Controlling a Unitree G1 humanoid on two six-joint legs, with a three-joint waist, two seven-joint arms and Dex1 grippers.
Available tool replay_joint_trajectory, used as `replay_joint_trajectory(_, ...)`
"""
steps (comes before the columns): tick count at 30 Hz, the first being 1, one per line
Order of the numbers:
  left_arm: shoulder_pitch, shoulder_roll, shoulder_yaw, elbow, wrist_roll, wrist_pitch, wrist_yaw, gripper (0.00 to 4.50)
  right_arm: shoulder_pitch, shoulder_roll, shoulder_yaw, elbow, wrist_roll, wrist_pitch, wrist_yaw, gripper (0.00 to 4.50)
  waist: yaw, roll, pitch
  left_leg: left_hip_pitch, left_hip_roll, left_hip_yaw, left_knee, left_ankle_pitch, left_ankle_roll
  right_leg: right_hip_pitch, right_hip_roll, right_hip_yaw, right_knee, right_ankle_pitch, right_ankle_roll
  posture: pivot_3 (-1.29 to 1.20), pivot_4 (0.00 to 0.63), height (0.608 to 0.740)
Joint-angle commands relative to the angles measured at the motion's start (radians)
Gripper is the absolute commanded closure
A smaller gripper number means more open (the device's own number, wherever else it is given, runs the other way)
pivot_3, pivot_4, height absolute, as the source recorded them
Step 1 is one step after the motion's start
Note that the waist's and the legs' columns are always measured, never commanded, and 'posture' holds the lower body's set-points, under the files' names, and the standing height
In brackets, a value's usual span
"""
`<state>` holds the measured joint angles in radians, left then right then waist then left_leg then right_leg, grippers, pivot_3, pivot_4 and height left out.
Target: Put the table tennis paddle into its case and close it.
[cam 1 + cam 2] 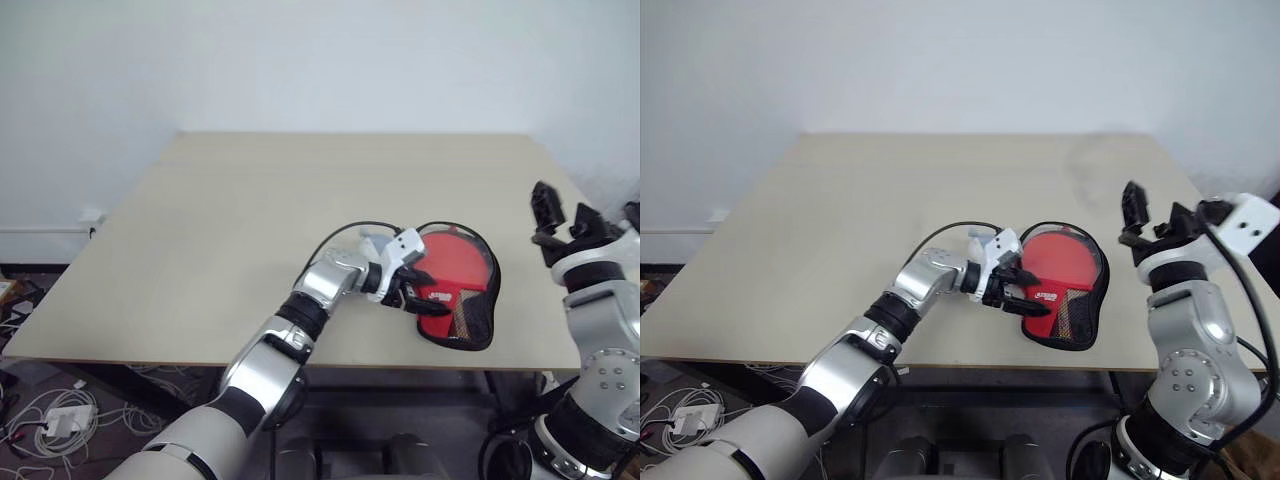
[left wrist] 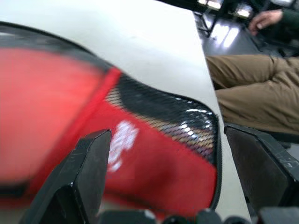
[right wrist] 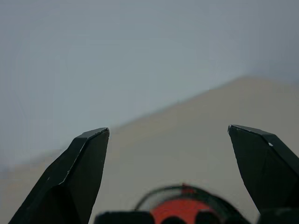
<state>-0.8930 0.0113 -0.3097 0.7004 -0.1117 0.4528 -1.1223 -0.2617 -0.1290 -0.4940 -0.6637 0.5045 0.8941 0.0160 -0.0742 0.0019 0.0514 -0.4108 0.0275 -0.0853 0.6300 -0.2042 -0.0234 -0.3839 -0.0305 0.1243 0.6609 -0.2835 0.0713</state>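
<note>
While both pincers gape, the left pincer (image 1: pixel 418 287) nears the case (image 1: pixel 462 290), its white logo unreadable.

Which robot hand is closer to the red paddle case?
The left. The left gripper is right at the case, fingers open at its edge. The right gripper is raised off to the side, open, apart from it.

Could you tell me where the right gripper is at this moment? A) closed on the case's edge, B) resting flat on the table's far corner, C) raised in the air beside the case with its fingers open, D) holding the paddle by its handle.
C: the right gripper is up in the air off to the side of the case, its two fingers apart and nothing between them.
</note>
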Motion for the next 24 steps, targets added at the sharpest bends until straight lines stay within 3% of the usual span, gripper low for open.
replay_joint_trajectory(1,0.031,0.058,0.007,-0.119,-0.011,0.13,0.005,0.38,0.039,-0.025,0.117,0.013,-0.035,-0.013,0.014,0.06,0.0,0.0,0.0,0.0,0.0,0.0,0.0,0.0,0.0,0.0,0.0,0.0,0.0,0.0,0.0,0.0,0.0,0.74)
replay_joint_trajectory(4,0.046,0.082,0.012,-0.16,-0.026,0.269,0.034,0.38,0.075,-0.055,0.17,0.041,-0.048,-0.003,0.026,0.06,0.003,0.0,0.0,0.0,0.0,0.0,0.001,0.0,0.0,0.0,0.0,0.0,0.0,0.0,0.0,0.0,0.0,0.74)
replay_joint_trajectory(7,0.039,0.067,0.038,-0.14,-0.055,0.407,0.073,0.38,0.12,-0.153,0.228,0.082,-0.098,0.003,0.064,0.06,0.004,0.0,0.0,-0.001,-0.002,-0.002,0.003,0.0,0.0,0.002,-0.001,-0.001,-0.001,0.0,0.0,0.0,0.0,0.74)
replay_joint_trajectory(14,-0.047,-0.049,0.193,0.014,-0.15,0.606,0.196,0.38,0.134,-0.319,0.161,0.147,-0.107,0.016,0.125,0.06,0.003,-0.001,0.001,0.0,-0.003,-0.003,0.004,0.0,0.0,0.004,-0.001,-0.002,-0.001,0.0,0.0,0.0,0.0,0.74)
replay_joint_trajectory(24,-0.129,-0.154,0.281,0.196,-0.201,0.679,0.296,0.38,0.145,-0.282,0.095,0.091,-0.091,0.034,0.087,0.06,0.003,-0.001,0.001,0.0,-0.003,-0.003,0.002,0.0,0.0,0.003,-0.001,-0.001,-0.001,0.0,0.0,0.0,0.0,0.74)
